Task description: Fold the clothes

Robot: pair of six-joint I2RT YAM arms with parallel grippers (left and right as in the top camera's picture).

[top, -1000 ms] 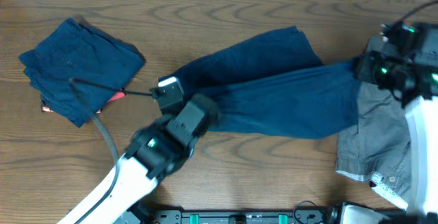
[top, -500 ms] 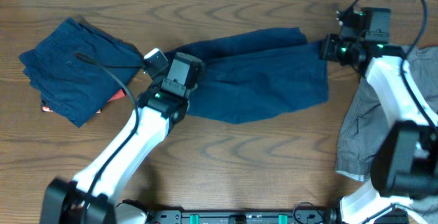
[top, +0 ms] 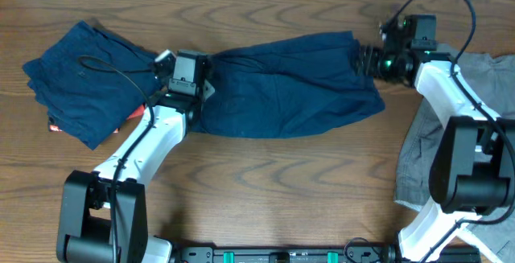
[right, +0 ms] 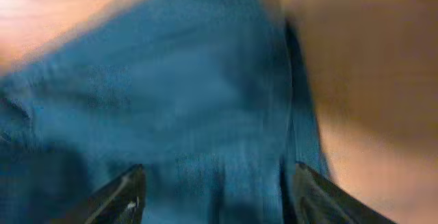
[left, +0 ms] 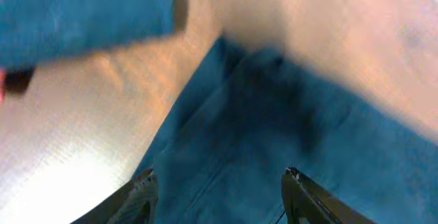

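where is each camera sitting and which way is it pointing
Overhead: fixed above the table, looking down at navy shorts, a folded navy pile and grey shorts; left arm and right arm show.
Left wrist: on the left arm, looking past the open left gripper at the navy shorts' edge and the table; only that gripper shows.
Right wrist: on the right arm, looking past the open right gripper at the blurred navy shorts; only that gripper shows.
Shared: all three see the navy shorts, the wrists from opposite ends.
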